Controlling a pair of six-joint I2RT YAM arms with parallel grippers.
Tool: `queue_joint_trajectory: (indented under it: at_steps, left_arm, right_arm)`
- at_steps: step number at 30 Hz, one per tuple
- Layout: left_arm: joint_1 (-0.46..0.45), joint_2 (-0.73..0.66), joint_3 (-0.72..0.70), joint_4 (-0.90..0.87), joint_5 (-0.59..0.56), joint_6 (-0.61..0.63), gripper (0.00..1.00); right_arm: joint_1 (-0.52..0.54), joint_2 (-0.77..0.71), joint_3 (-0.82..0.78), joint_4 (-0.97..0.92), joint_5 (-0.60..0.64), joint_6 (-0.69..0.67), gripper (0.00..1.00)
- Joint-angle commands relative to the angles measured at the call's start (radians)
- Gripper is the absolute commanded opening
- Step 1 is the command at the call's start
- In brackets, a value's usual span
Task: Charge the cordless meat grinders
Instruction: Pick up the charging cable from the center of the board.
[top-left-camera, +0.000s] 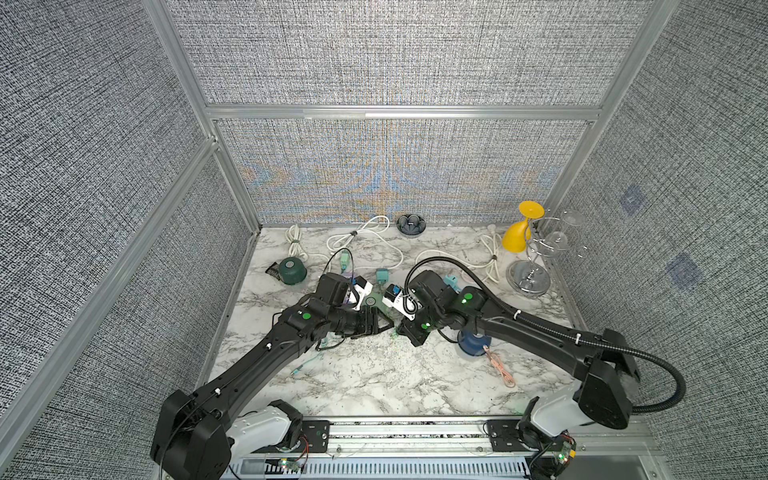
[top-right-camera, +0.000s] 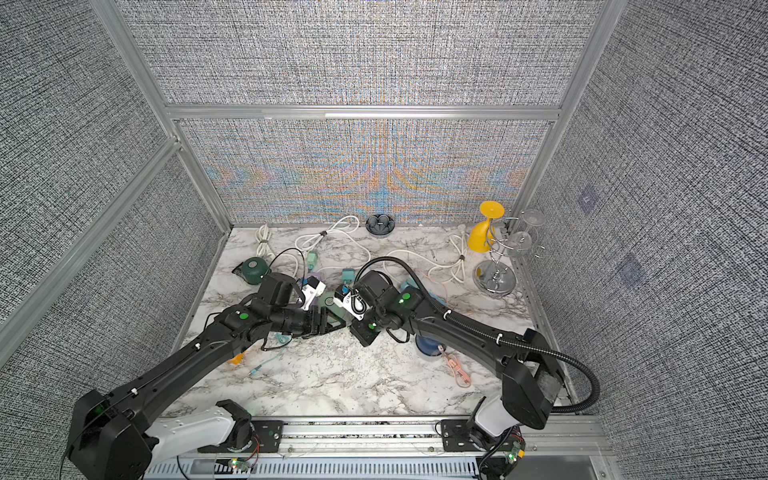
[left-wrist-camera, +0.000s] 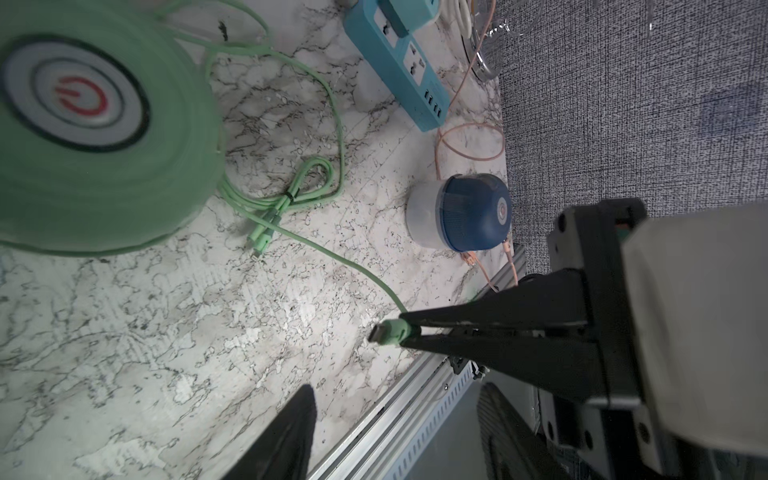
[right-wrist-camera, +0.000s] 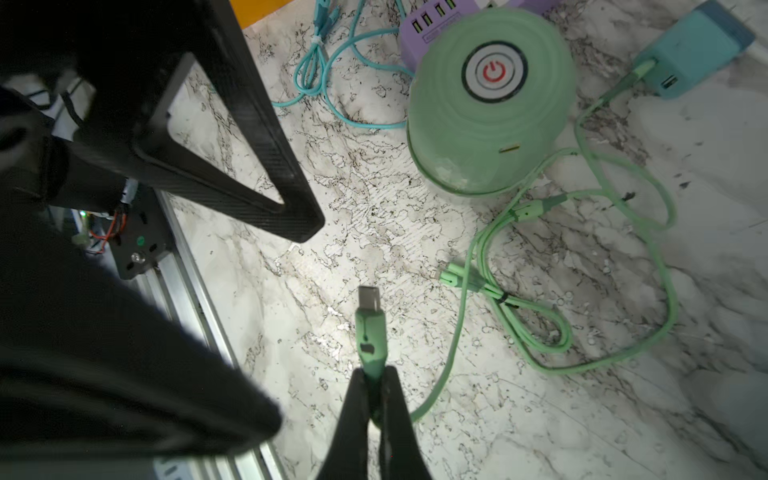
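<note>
Near the mint green grinder (right-wrist-camera: 490, 104), right fingers (right-wrist-camera: 353, 415) pinch a green plug (right-wrist-camera: 370, 328); left fingers (right-wrist-camera: 297, 222) stand apart, empty.

Both top views are evenly bright and sharp, with coloured moiré rippling across the woven back wall (top-left-camera: 386, 183). The wrist views darken toward their edges around a bright pool on the marble desk (right-wrist-camera: 374, 232). In the left wrist view the mint green grinder (left-wrist-camera: 104, 187) is blurred.

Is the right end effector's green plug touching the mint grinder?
Apart. The right wrist view shows bare marble between the green plug and the mint grinder.
</note>
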Motion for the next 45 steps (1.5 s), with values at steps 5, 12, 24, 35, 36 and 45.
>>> queue_joint_trajectory:
  at_steps: [5,12,24,35,36,45]
  left_arm:
    - [0.012,0.018,-0.027,0.175,0.043,-0.056,0.54]
    - [0.013,0.084,-0.014,0.225,0.12,-0.07,0.34]
    - [0.012,0.082,-0.035,0.258,0.188,-0.075,0.29]
    - [0.012,0.101,-0.039,0.28,0.21,-0.084,0.2]
    - [0.012,0.103,-0.037,0.286,0.212,-0.087,0.2]
    - [0.012,0.111,-0.032,0.308,0.214,-0.111,0.08]
  right_arm:
    - [-0.023,-0.015,-0.011,0.031,-0.14,0.098,0.0]
    - [-0.039,-0.033,-0.027,0.053,-0.156,0.115,0.0]
    - [-0.074,-0.037,-0.045,0.09,-0.162,0.144,0.0]
    - [-0.079,-0.033,-0.037,0.095,-0.176,0.145,0.0]
    - [-0.078,-0.033,-0.037,0.094,-0.178,0.144,0.0]
    - [-0.079,-0.031,-0.036,0.074,-0.18,0.121,0.0]
